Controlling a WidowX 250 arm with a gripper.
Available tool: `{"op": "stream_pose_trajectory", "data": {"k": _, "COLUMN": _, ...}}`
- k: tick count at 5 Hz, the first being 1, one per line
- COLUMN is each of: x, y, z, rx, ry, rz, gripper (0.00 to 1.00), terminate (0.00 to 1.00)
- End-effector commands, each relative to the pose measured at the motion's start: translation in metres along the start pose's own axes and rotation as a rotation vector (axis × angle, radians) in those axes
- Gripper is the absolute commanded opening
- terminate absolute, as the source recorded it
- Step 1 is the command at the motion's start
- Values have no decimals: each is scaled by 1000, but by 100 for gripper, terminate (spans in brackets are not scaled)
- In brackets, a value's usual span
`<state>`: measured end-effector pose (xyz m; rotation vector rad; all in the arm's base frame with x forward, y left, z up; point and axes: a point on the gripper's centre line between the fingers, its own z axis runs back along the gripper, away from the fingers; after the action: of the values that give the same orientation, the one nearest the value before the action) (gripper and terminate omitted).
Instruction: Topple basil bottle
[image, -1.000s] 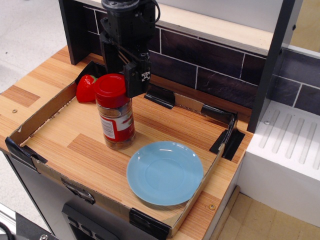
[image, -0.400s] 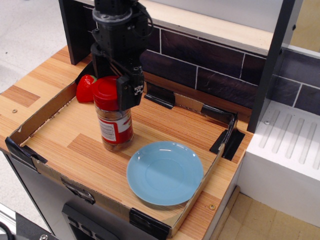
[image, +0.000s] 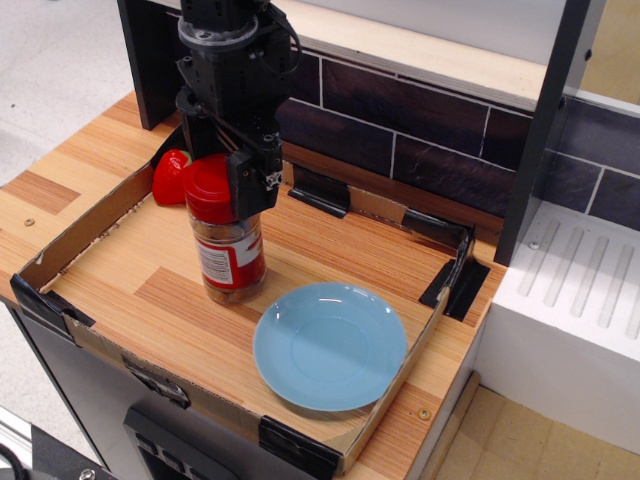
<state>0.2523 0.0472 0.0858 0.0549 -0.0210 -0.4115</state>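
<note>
The basil bottle (image: 230, 250) is a clear jar with a red lid, a red-and-white label and brown contents. It stands in the left part of the cardboard tray (image: 90, 228), leaning slightly to the left. My black gripper (image: 222, 172) comes down from above and straddles the lid. Its near finger (image: 252, 182) lies against the lid's right side, and the other finger is mostly hidden behind the lid. The jaws look spread wider than the lid.
A red pepper toy (image: 171, 175) lies just behind and left of the bottle, by the tray's back left corner. A light blue plate (image: 330, 345) sits in the tray's front right. A dark tiled wall and a black post stand behind.
My gripper has moved left and slightly down onto the lid. The bottle has shifted a little to the left and now leans slightly.
</note>
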Motion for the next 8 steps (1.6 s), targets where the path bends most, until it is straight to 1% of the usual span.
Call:
{"op": "stream_pose_trajectory", "data": {"k": 1, "x": -14, "y": 17, "z": 15, "rx": 75, "ry": 139, "rz": 82, "gripper": 0, "terminate": 0}}
{"op": "stream_pose_trajectory", "data": {"k": 2, "x": -19, "y": 22, "z": 11, "rx": 114, "ry": 219, "rz": 73, "gripper": 0, "terminate": 0}}
{"op": "stream_pose_trajectory", "data": {"k": 3, "x": -15, "y": 22, "z": -7, "rx": 178, "ry": 334, "rz": 78, "gripper": 0, "terminate": 0}}
{"op": "stream_pose_trajectory", "data": {"k": 4, "x": -8, "y": 18, "z": -18, "rx": 164, "ry": 307, "rz": 68, "gripper": 0, "terminate": 0}}
{"op": "stream_pose_trajectory", "data": {"k": 5, "x": 4, "y": 16, "z": -23, "rx": 123, "ry": 178, "rz": 29, "gripper": 0, "terminate": 0}}
{"op": "stream_pose_trajectory", "data": {"k": 6, "x": 13, "y": 16, "z": -22, "rx": 116, "ry": 57, "rz": -5, "gripper": 0, "terminate": 0}}
{"op": "stream_pose_trajectory", "data": {"k": 7, "x": 19, "y": 16, "z": -25, "rx": 108, "ry": -11, "rz": -22, "gripper": 0, "terminate": 0}}
{"op": "stream_pose_trajectory", "data": {"k": 8, "x": 27, "y": 18, "z": -32, "rx": 112, "ry": -100, "rz": 11, "gripper": 0, "terminate": 0}}
